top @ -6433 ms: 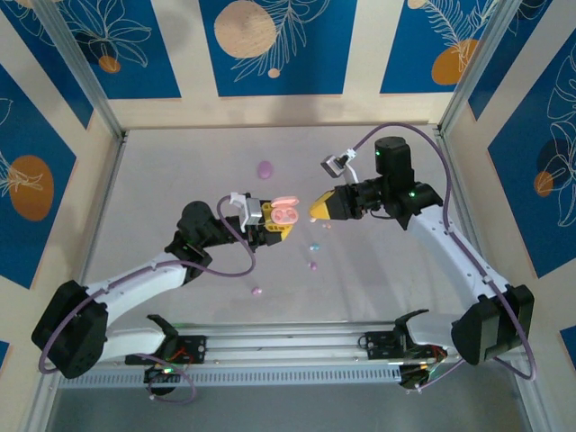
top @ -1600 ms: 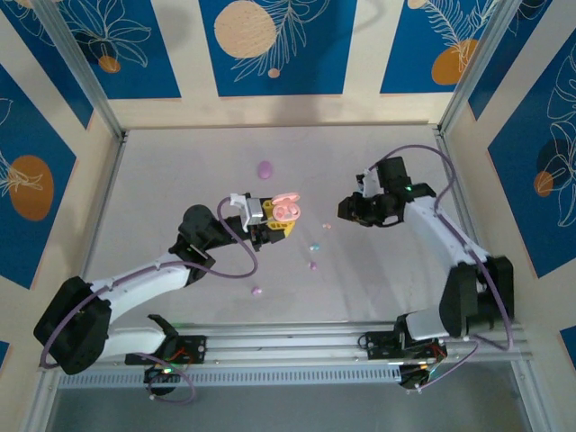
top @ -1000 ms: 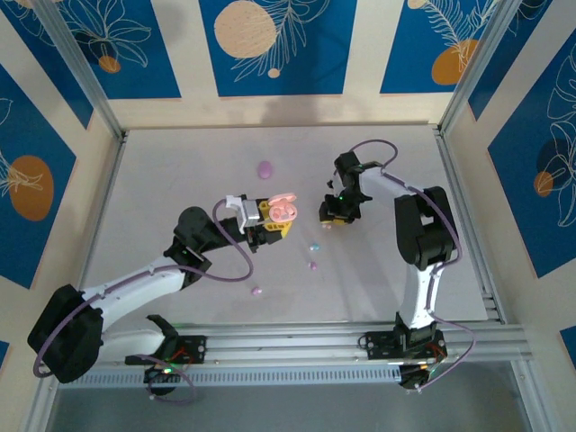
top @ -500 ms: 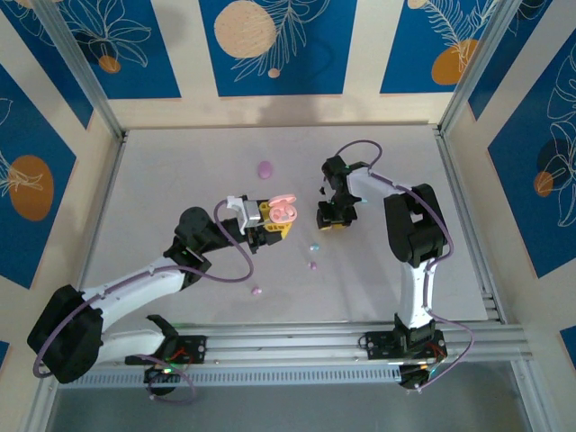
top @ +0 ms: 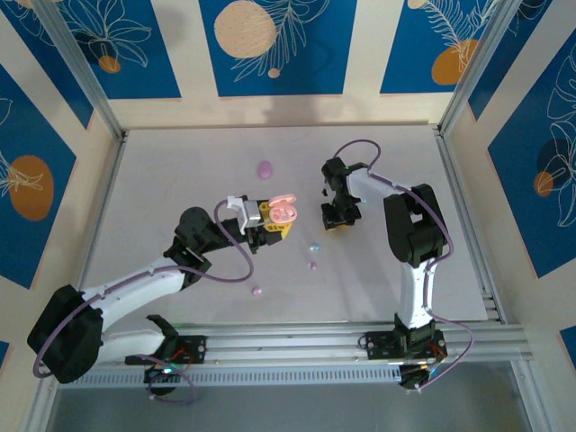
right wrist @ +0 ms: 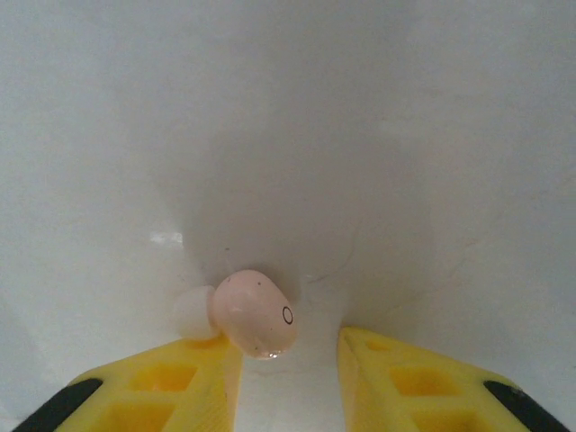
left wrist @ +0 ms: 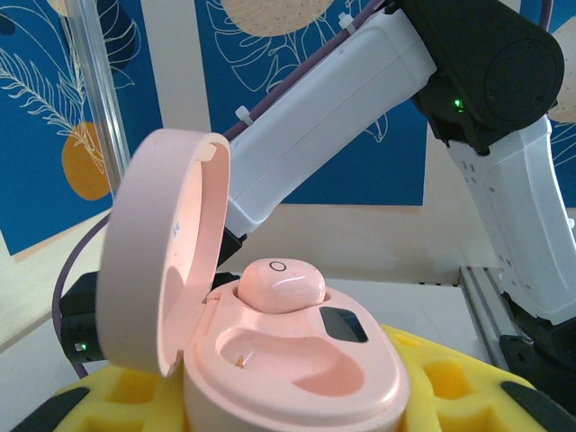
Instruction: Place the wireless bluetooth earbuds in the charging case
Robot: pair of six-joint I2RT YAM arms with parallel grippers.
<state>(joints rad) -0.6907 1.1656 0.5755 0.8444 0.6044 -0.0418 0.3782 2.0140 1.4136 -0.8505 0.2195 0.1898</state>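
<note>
The step in hand is judged to be the pickup of the second pink bud. A small rounded pink plastic earbud (right wrist: 256,313) is seen lying on the white tabletop (right wrist: 288,135) between the yellow fingertips of the right gripper (right wrist: 288,349), which is pointed down at it. The bud is touching the finger on the left of the wrist view, and a clear gap is left to the other finger. The jaws are therefore apart and nothing is clamped yet.

Off to that gripper's left, the left gripper (top: 273,221) is closed on a pink oval plastic charging case (left wrist: 297,360), whose lid is hinged open. A matching pink bud (left wrist: 280,284) is seated in the socket farther from the fingers. The near socket (left wrist: 270,353) is empty.

For the next move, the right jaws would need to be brought together across the bud's body. This should be done gently, since so smooth and rounded a shape could be squeezed out sideways. The bud would then have to be lifted, carried across to the case and turned to match the empty socket.

A light blue bud (top: 314,247) and a purple bud (top: 312,265) lie on the table on the near side of the right gripper, apart from it. They are judged to belong to other cases.
</note>
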